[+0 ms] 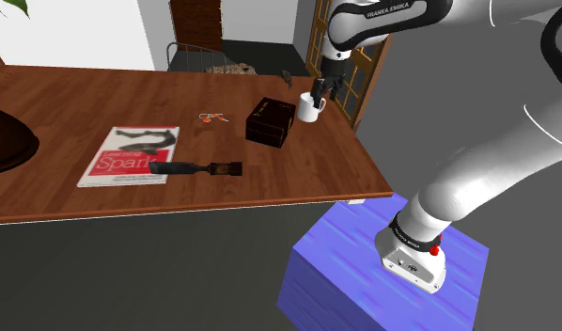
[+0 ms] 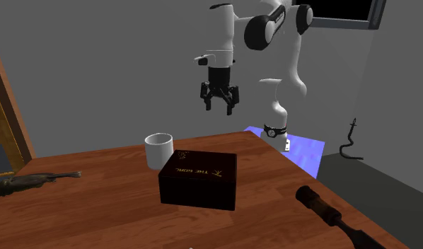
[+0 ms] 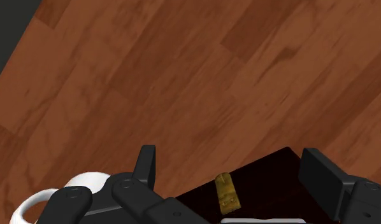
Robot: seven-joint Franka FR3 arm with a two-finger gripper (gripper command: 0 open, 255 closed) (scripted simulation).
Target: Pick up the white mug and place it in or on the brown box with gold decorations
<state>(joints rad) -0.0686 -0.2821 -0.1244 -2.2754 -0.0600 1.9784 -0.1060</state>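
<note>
Shoulder view: the mug [image 1: 312, 108] stands upright on the counter [image 1: 72, 89], near its far corner at the shoulder view's right; the box [image 1: 272, 120] sits just beside it, further in from that corner; the jaws hang above the mug, close over its rim in this view; nearer the middle of the counter lie a small bunch of keys [image 1: 211, 118], a magazine [image 1: 129, 155] and a dark-handled tool [image 1: 195, 168] sticking out to the right from the magazine's right edge; the arm rises from the blue stand [image 1: 364, 282] off the counter's near corner.

Second exterior view: the jaws are spread apart and empty, well above the counter [image 2: 97, 212]; the mug [image 2: 159, 149] stands beneath them, to the second exterior view's left, untouched; the dark box [image 2: 199, 178], its lid marked in gold, lies just in front of the mug; a fish-like thing [image 2: 33, 180] lies toward the counter's edge at the second exterior view's left; the tool [image 2: 330, 209] lies toward the opposite edge.

Wrist view: the two fingers [image 3: 144, 164] stand wide apart; the box [image 3: 272, 178] with its gold clasp [image 3: 226, 193] shows below between them, not clasped; the mug [image 3: 78, 188] sits outside the gap, beside one finger.
</note>
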